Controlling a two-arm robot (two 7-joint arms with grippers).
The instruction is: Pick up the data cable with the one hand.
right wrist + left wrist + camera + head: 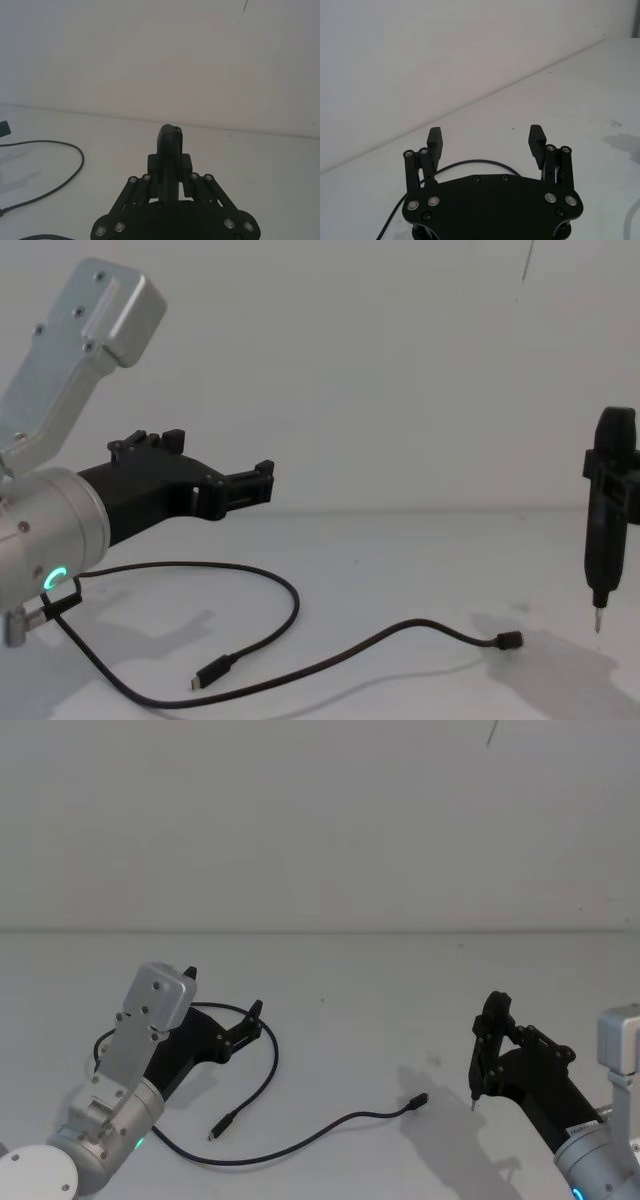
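Observation:
The data cable (272,1072) lies on the white table as a long black loop, with one plug (218,1128) near the middle and the other (420,1101) further right. My left gripper (225,992) hovers open above the cable's far bend, nothing between its fingers. In the left wrist view the cable (470,162) curves just under the open left gripper (485,135). The chest view shows the left gripper (222,455) well above the cable (290,610). My right gripper (492,1020) is at the right, shut on a black pen-like tool (608,510) with its metal tip pointing down.
The white table (360,980) runs back to a plain white wall. The tool's tip (473,1100) hangs just above the surface, a short way right of the cable's right plug. A white round part of my body (35,1175) fills the lower left corner.

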